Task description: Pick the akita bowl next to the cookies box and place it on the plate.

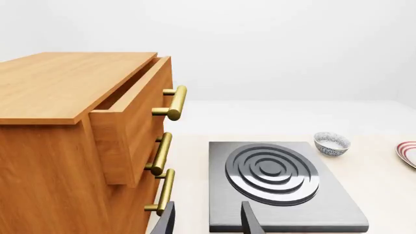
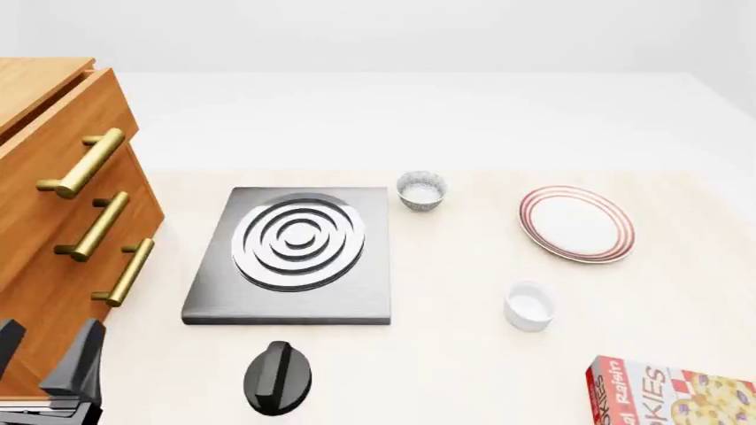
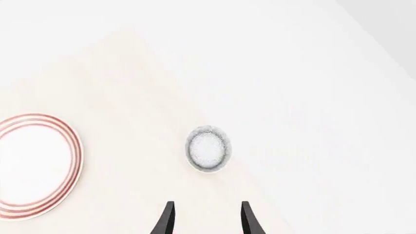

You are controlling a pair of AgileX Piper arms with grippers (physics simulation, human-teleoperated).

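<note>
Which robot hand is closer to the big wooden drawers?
Left. The left fingers sit right beside the wooden drawers. The right fingers are over by the plate and a speckled bowl, no drawers in their view.

A wooden drawer cabinet (image 2: 53,230) with three brass handles (image 2: 97,226) is seen at the left of the table (image 2: 461,354), its top drawer (image 1: 133,114) pulled partly out. Just beside it a grey stove plate (image 2: 289,257) with a ringed burner (image 2: 297,236) is laid flat, and a black knob (image 2: 278,378) is set near its front edge. A speckled bowl (image 2: 420,190) is placed beside the stove's far right corner, and a plain white cup (image 2: 528,305) is found well apart to the right.
</note>
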